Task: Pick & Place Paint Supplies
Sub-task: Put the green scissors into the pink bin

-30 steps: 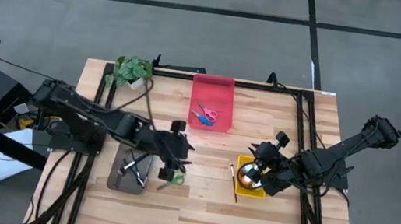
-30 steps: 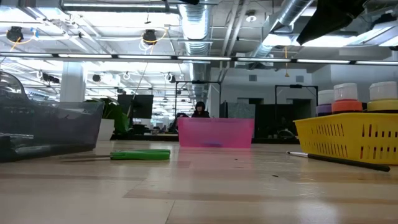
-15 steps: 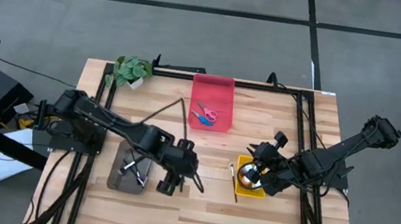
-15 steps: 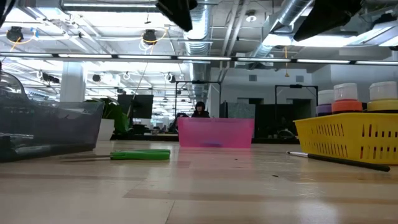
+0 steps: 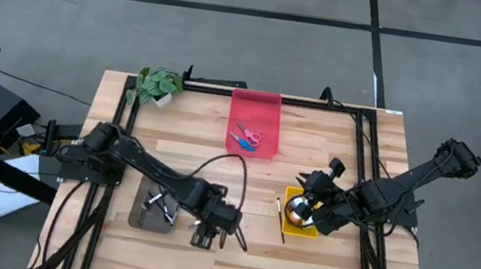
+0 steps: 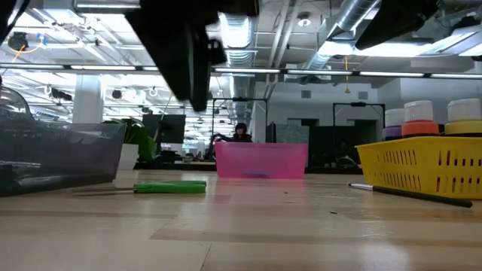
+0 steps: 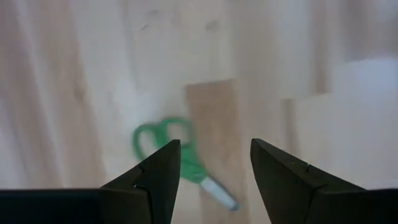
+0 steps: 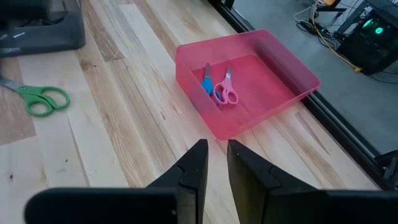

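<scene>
The left gripper (image 5: 205, 235), having swung toward six o'clock, hovers empty with jaws parted above the green-handled plastic scissors (image 7: 176, 155) on the wooden table (image 5: 316, 268); the right gripper (image 8: 211, 163) waits nearly closed, empty.

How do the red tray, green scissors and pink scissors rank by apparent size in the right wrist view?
1. red tray
2. green scissors
3. pink scissors
The two scissors lie at differing distances, so their order is unsure.

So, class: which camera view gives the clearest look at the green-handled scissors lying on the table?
The right wrist view: the green scissors lie sharp on bare wood. The left wrist view blurs them behind its jaws, the low view shows them edge-on, and in the high view the left arm covers them.
</scene>
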Motion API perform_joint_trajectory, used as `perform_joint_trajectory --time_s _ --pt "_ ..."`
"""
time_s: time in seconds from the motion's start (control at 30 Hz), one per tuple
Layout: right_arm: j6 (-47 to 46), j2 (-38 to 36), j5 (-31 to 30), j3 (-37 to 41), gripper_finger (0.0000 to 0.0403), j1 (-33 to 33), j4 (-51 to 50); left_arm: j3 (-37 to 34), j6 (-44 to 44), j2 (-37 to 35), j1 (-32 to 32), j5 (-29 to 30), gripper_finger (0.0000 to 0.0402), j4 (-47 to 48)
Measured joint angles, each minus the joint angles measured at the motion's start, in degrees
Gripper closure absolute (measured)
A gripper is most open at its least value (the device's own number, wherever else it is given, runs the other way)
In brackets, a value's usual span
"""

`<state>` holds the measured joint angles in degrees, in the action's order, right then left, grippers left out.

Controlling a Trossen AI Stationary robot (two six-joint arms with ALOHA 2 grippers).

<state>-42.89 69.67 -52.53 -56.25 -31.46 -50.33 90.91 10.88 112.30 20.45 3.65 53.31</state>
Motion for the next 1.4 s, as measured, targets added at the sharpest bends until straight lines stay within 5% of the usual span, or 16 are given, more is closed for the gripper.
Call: perform_joint_trajectory --time_s 0.33,0.93,1.4 --pt "0.0 0.0 0.0 0.0 0.0346 0.0 0.0 -1.1 21.3 2.4 -4.8 7.4 0.0215 6.4" --pt "-0.1 0.0 0.2 0.0 0.0346 0.0 -0.2 -13.6 27.3 0.5 -7.2 1.9 0.0215 -3.7" --pt "-0.1 0.0 0.2 0.0 0.0346 0.0 -0.2 -14.2 28.8 0.5 -6.8 1.9 0.0215 -5.0"
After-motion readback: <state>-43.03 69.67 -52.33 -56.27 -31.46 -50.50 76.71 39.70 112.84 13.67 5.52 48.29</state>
